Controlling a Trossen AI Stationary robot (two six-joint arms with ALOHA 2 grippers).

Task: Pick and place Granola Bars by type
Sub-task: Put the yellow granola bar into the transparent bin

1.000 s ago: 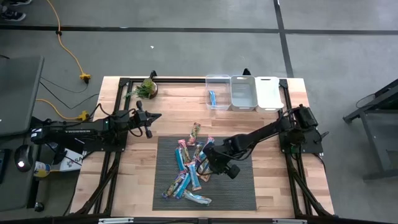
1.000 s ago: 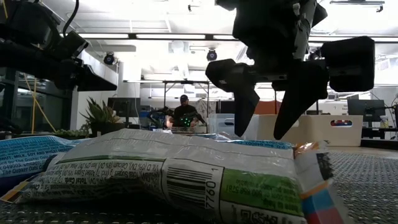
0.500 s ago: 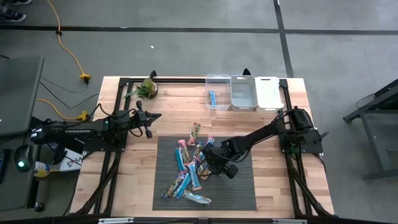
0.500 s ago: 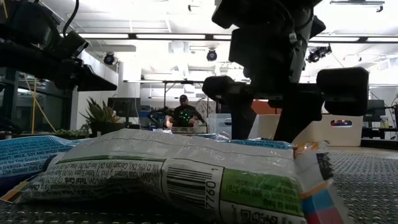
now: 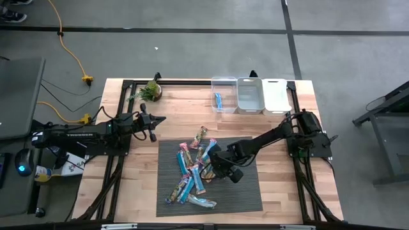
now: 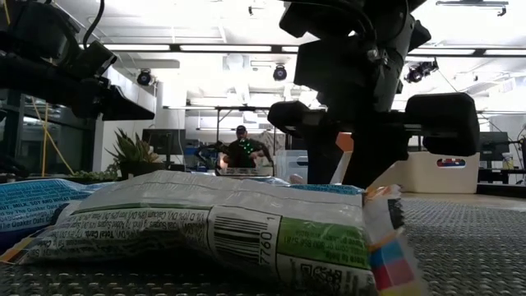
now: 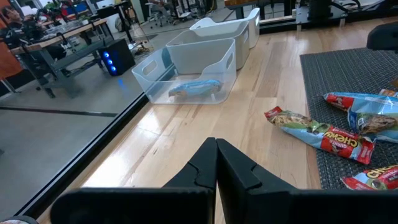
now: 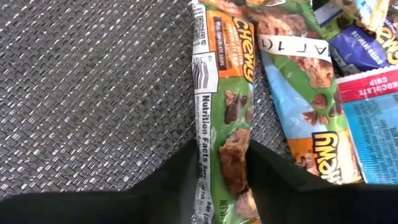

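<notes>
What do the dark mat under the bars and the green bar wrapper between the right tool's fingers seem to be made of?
Dark grey rectangular mat: looks like woven vinyl or mesh, matte, with a visible basket-weave texture. Green granola bar wrapper: likely thin plastic film, glossy, with wrinkles and printed labels. The right tool straddles it.

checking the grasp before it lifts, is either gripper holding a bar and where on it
The right gripper has its fingers either side of a green granola bar, at one end. The left gripper is shut and empty.
</notes>
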